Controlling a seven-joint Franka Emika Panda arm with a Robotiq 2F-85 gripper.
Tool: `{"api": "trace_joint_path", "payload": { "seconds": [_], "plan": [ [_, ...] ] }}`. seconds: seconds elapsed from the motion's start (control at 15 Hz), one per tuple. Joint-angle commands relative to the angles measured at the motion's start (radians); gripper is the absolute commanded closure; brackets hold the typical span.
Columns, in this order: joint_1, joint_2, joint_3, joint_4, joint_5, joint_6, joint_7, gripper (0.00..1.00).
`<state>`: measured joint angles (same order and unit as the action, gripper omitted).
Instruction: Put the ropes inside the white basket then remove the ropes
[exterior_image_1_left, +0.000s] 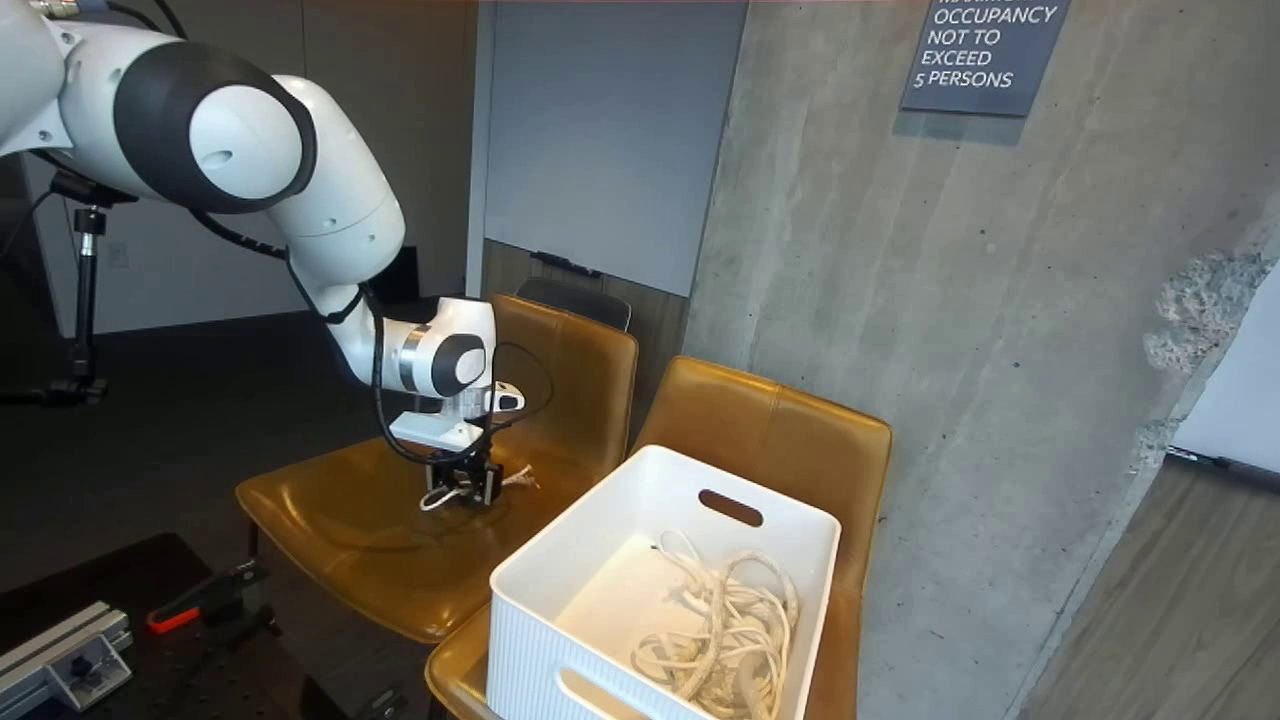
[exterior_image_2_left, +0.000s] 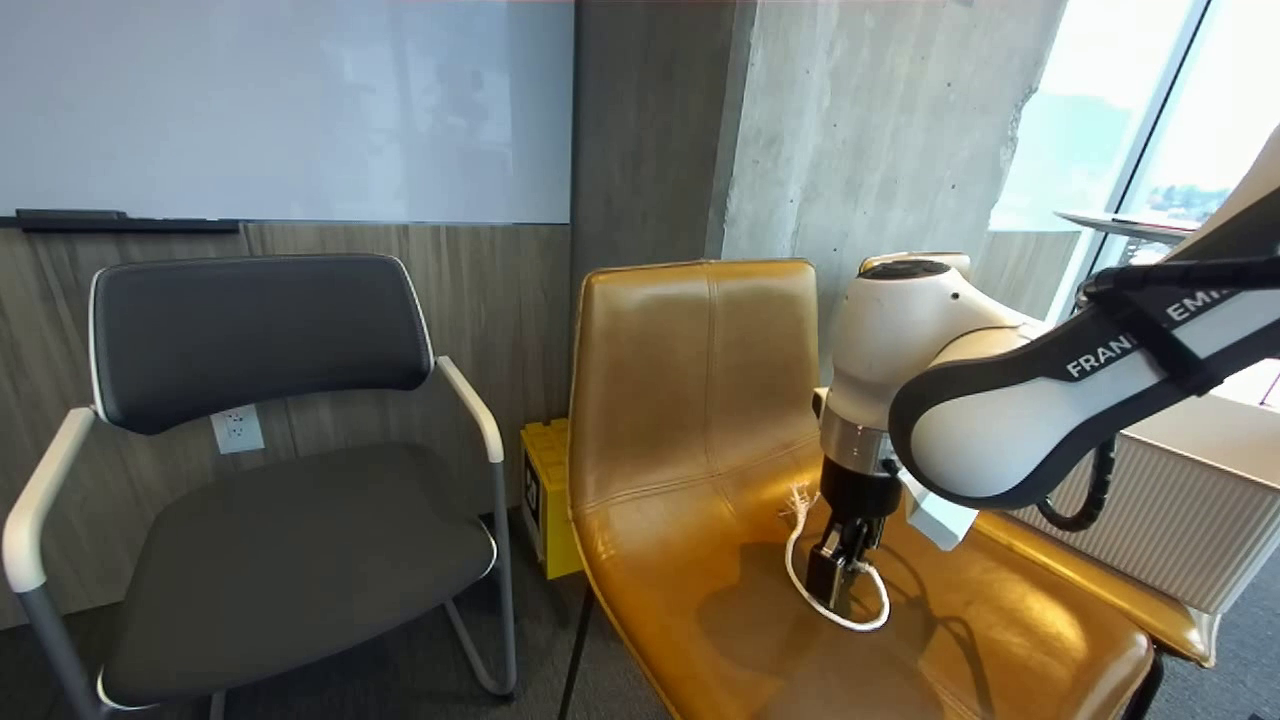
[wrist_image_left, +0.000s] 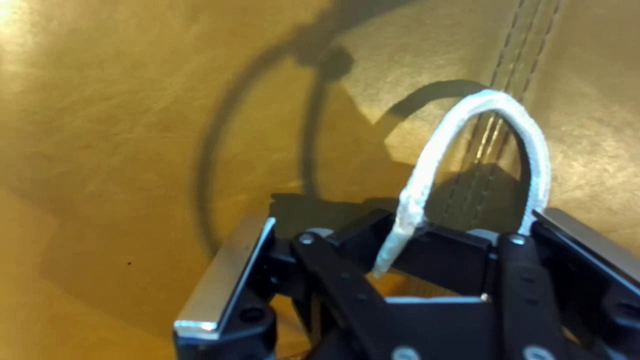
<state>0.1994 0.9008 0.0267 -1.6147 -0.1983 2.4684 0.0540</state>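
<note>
Probably the filling step is in hand: one rope is pinched in the closed gripper, well in from the edges of the tan seat; other ropes are heaped toward a corner of the white basket. Next, that rope is to be lifted across and released inside. Behind, a concrete wall is seen.

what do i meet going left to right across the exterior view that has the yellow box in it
Grey chair → yellow box → tan backrest → rope → white basket, cut off by the right edge.
</note>
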Motion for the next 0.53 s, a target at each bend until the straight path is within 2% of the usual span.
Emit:
{"api": "trace_joint_path", "payload": {
  "seconds": [0.0,0.27,0.47],
  "plan": [
    [-0.02,-0.091,-0.009,-0.008,0.001,-0.103,-0.055,1.0],
    [-0.065,-0.212,-0.032,0.008,-0.023,-0.251,-0.144,1.0],
    [-0.11,-0.279,-0.05,0.084,-0.052,-0.391,-0.235,1.0]
  ]
}}
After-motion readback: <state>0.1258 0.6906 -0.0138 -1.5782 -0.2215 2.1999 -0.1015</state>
